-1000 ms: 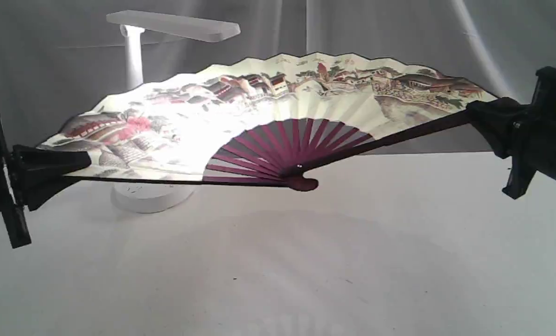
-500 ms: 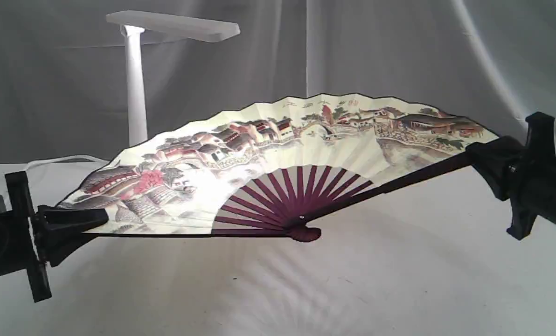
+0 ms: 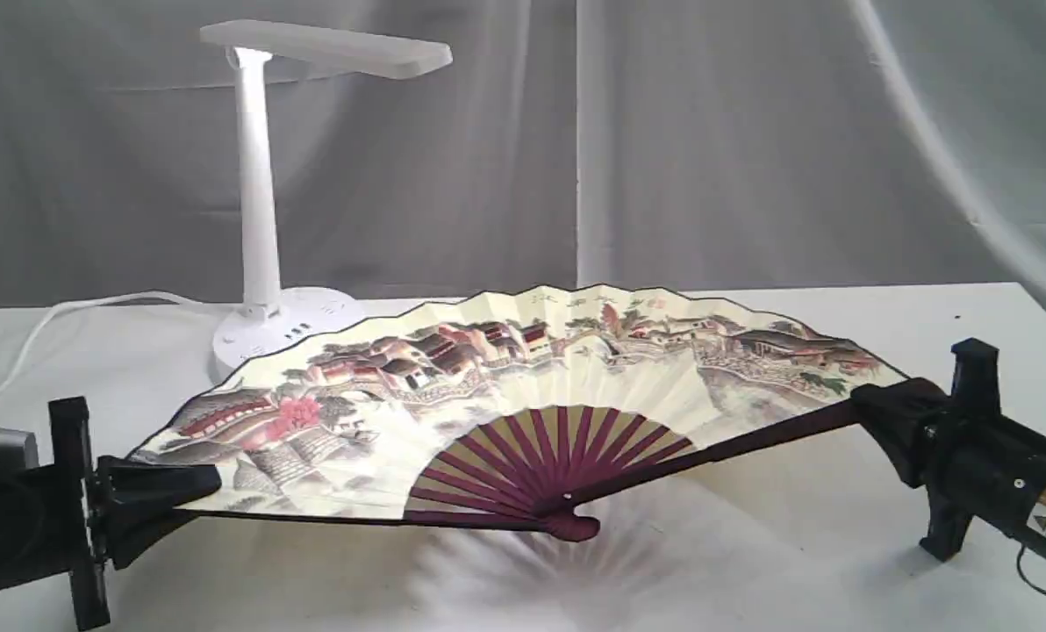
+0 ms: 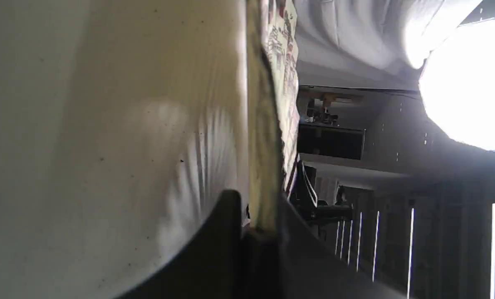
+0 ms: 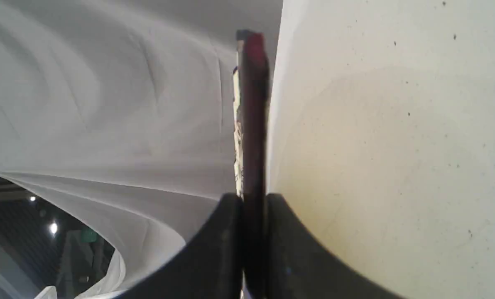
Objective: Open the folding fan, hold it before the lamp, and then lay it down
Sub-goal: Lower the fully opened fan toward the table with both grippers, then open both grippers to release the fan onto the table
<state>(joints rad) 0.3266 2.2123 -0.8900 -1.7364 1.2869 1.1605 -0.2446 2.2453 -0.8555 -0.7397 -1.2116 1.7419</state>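
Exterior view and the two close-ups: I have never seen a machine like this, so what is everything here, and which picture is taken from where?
This is a robot with two arms, each ending in a black two-fingered hand. The wide picture comes from a camera standing off the arms. The two close-ups come from cameras on the wrists, each looking along its own hand. In the wide picture the left hand and the right hand each pinch one outer rib of an opened folding fan, holding it spread low over a white table. Whether its pivot touches the table I cannot tell. Behind it stands a white desk lamp, its cord trailing off to the side. The close-ups show the same fan edge-on, clamped between the fingers.
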